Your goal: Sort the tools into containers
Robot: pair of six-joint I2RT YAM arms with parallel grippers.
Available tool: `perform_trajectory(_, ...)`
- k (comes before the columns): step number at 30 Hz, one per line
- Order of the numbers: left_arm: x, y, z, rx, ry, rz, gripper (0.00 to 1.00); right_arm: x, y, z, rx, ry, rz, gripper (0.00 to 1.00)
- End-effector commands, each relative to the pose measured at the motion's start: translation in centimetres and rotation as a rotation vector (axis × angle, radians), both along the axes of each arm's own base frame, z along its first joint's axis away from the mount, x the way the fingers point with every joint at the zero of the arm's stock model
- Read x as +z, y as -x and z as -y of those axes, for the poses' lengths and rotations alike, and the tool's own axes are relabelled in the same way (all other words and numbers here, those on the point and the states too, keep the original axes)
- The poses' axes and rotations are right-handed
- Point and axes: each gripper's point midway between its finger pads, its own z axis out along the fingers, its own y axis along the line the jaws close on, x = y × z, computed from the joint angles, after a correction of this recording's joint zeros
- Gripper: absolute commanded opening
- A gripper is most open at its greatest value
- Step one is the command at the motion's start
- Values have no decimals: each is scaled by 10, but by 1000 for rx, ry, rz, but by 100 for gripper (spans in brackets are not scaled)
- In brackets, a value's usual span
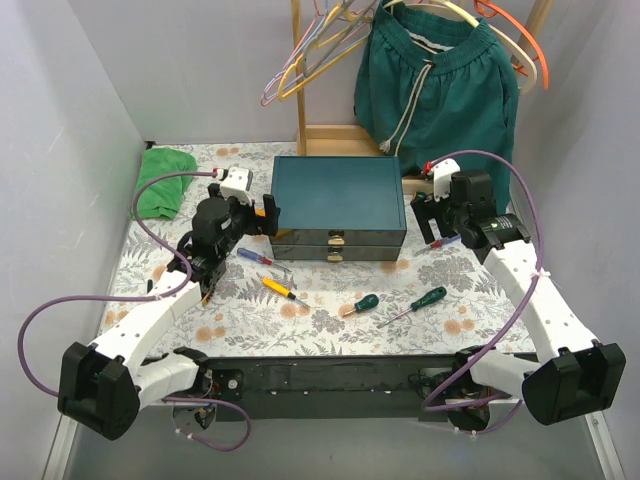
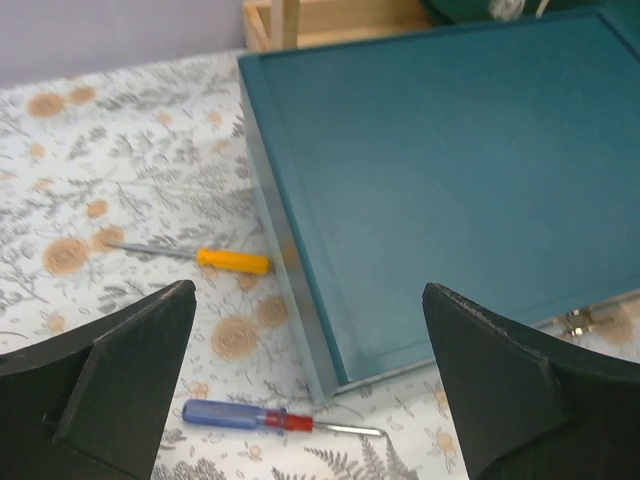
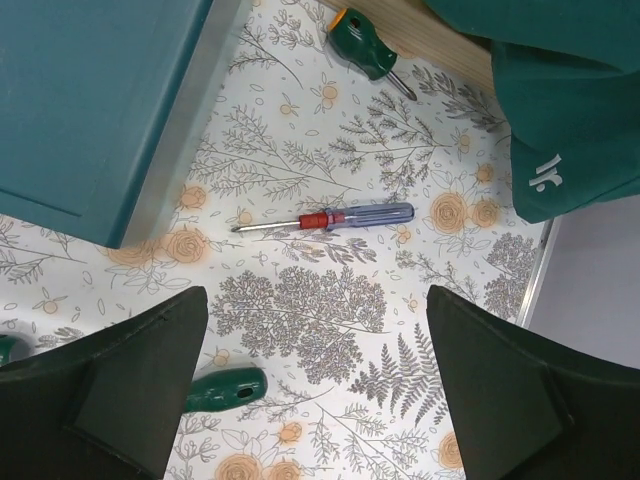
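The dark teal box (image 1: 340, 195) stands mid-table with its two drawers (image 1: 340, 247) shut at the front. My left gripper (image 1: 268, 217) is open and empty at the box's left side, above its front left corner (image 2: 308, 330). Below it lie a blue-red screwdriver (image 2: 250, 416) and a yellow-handled one (image 2: 232, 261). My right gripper (image 1: 436, 232) is open and empty off the box's right side (image 3: 318, 320). A second blue-red screwdriver (image 3: 345, 216) and green-handled ones (image 3: 215, 388) (image 3: 362, 44) lie below it. A yellow-orange and black tool (image 1: 280, 289) and two green screwdrivers (image 1: 362, 303) (image 1: 427, 299) lie in front.
A green folded cloth (image 1: 165, 180) lies at the back left. A wooden rack (image 1: 330, 135) with coloured hangers (image 1: 310, 50) and green shorts (image 1: 440, 90) stands behind the box. Grey walls close in the table at left and right.
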Motion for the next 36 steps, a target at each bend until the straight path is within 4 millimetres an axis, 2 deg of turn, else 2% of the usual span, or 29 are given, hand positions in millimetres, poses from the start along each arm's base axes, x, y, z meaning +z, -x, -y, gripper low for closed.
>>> perform_trajectory(1, -14, 16, 21, -115, -1, -128, 98, 32, -1, -6, 7, -53, 88, 98)
perform_trajectory(5, -11, 30, 37, -234, -5, -163, 98, 57, -16, -23, 130, -57, 162, 98)
perform_trajectory(7, -8, 33, 38, -233, 21, -178, 98, 73, -30, -30, 168, -57, 210, 98)
perform_trajectory(9, -2, 38, 42, -264, 38, -173, 98, 80, -47, -41, 196, -68, 212, 98)
perform_trajectory(11, -2, 45, 44, -299, 27, -168, 98, 78, -58, -45, 198, -68, 194, 98)
perform_trajectory(12, -2, 49, 47, -327, 22, -164, 98, 66, -69, -48, 194, -62, 159, 97)
perform_trajectory(14, -7, 51, 44, -330, 3, -167, 98, 69, -84, -52, 197, -62, 170, 96)
perform_trajectory(15, -10, 53, 43, -332, -8, -173, 98, 57, -92, -54, 196, -58, 143, 96)
perform_trajectory(17, -17, 57, 42, -366, -62, -168, 98, 57, -101, -64, 238, -74, 147, 96)
perform_trajectory(18, -20, 59, 42, -384, -85, -162, 98, 46, -108, -67, 237, -71, 129, 95)
perform_trajectory(20, -28, 68, 46, -468, -144, -167, 89, 46, -119, -67, 211, -80, 134, 95)
perform_trajectory(21, -31, 71, 49, -496, -151, -184, 87, 38, -128, -67, 200, -86, 120, 95)
perform_trajectory(23, -41, 74, 48, -509, -170, -211, 80, 42, -137, -70, 198, -121, 128, 95)
perform_trajectory(24, -43, 74, 47, -506, -176, -211, 79, 35, -145, -69, 191, -127, 113, 95)
perform_trajectory(28, -55, 73, 46, -505, -188, -237, 63, 43, -168, -81, 216, -188, 121, 93)
perform_trajectory(29, -61, 75, 46, -509, -192, -254, 55, 36, -173, -85, 230, -207, 102, 93)
perform_trajectory(30, -64, 75, 46, -515, -194, -259, 52, 47, -179, -88, 235, -223, 124, 93)
perform_trajectory(34, -70, 77, 51, -540, -182, -273, 44, 49, -190, -98, 261, -252, 128, 93)
perform_trajectory(36, -72, 76, 52, -539, -168, -283, 40, 41, -196, -102, 267, -259, 110, 93)
